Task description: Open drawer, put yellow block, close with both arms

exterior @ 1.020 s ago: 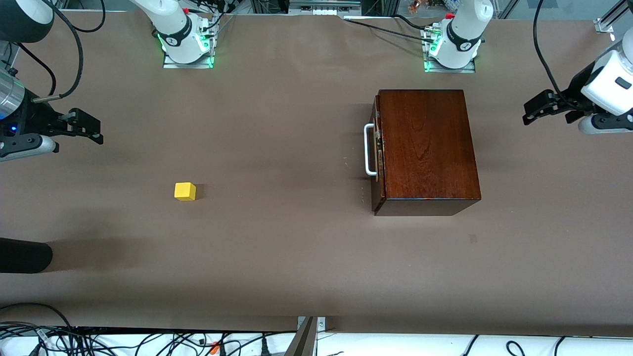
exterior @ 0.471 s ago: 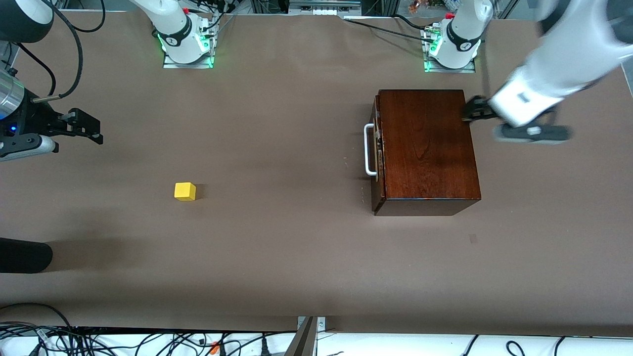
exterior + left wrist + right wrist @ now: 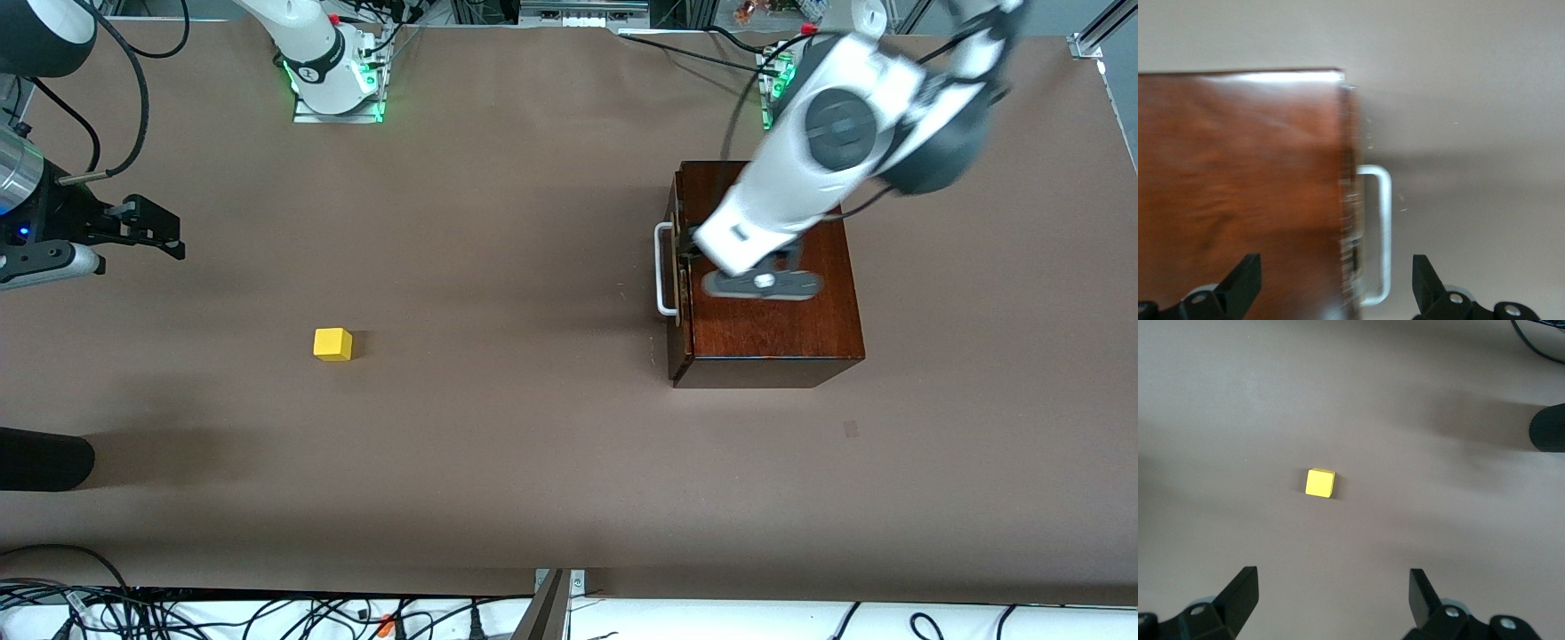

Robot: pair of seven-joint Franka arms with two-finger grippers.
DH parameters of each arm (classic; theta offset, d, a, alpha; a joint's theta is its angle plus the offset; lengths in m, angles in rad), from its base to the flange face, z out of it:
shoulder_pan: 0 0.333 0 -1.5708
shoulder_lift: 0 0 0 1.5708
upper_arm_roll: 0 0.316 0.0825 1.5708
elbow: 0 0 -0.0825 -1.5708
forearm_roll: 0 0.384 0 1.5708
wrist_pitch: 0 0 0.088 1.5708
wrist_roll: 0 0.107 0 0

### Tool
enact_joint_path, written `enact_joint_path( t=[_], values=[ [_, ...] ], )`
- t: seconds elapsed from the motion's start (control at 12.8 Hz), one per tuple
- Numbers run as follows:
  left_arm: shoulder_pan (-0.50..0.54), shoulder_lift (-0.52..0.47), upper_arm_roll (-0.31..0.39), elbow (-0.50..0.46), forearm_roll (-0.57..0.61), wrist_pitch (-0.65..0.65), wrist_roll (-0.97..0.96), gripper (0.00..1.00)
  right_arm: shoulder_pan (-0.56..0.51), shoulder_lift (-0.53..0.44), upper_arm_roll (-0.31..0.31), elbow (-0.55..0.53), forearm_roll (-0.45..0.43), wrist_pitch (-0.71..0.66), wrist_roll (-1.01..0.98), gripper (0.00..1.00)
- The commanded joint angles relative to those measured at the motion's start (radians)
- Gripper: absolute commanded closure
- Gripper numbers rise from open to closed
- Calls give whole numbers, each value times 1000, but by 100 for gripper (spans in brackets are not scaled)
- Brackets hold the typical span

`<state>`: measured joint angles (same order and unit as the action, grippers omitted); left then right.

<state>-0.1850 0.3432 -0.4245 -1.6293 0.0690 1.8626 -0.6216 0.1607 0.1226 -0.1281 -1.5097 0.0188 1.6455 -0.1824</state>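
Observation:
The dark reddish-brown wooden box [image 3: 800,329] stands toward the left arm's end of the table. Its drawer is shut, and the white handle [image 3: 662,271] faces the right arm's end. My left gripper [image 3: 692,244] is open and empty over the box's handle end. In the left wrist view the box [image 3: 1238,187] and the handle [image 3: 1385,233] lie under the open left gripper [image 3: 1337,267]. The yellow block [image 3: 332,344] sits on the table toward the right arm's end. My right gripper [image 3: 173,236] waits open above the table, and its wrist view shows the block [image 3: 1320,483] ahead of the right gripper [image 3: 1333,583].
A black rounded object [image 3: 44,458] juts in at the right arm's end, nearer to the front camera than the block; it also shows in the right wrist view [image 3: 1548,427]. The brown tabletop [image 3: 498,293] lies between the block and the box.
The left arm has swung from over the table beside the box to over the box, up to its handle end. The right arm, the block and the box have not moved.

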Motion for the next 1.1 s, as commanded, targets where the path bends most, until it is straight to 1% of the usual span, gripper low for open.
enact_joint_path(
  t=[0.0, 0.16, 0.31, 0.39, 0.63, 1.02],
  values=[
    [-152, 95, 4, 36, 157, 41, -263, 0, -6, 6, -1, 20, 15, -18, -22, 0],
    [-239, 152, 7, 54, 280, 43, -387, 0, -6, 6, -1, 20, 15, -18, -22, 0],
    [-266, 193, 7, 54, 389, 43, -434, 0, -4, 5, 1, 20, 15, -18, -19, 0],
    [-269, 204, 7, 52, 423, 41, -432, 0, -4, 5, 2, 20, 15, -18, -16, 0],
    [-268, 220, 9, 51, 456, 32, -432, 0, -4, 5, 1, 20, 15, -18, -17, 0],
    [-264, 235, 13, 45, 456, -3, -435, 0, -6, 6, -1, 20, 15, -18, -23, 0]
  ],
)
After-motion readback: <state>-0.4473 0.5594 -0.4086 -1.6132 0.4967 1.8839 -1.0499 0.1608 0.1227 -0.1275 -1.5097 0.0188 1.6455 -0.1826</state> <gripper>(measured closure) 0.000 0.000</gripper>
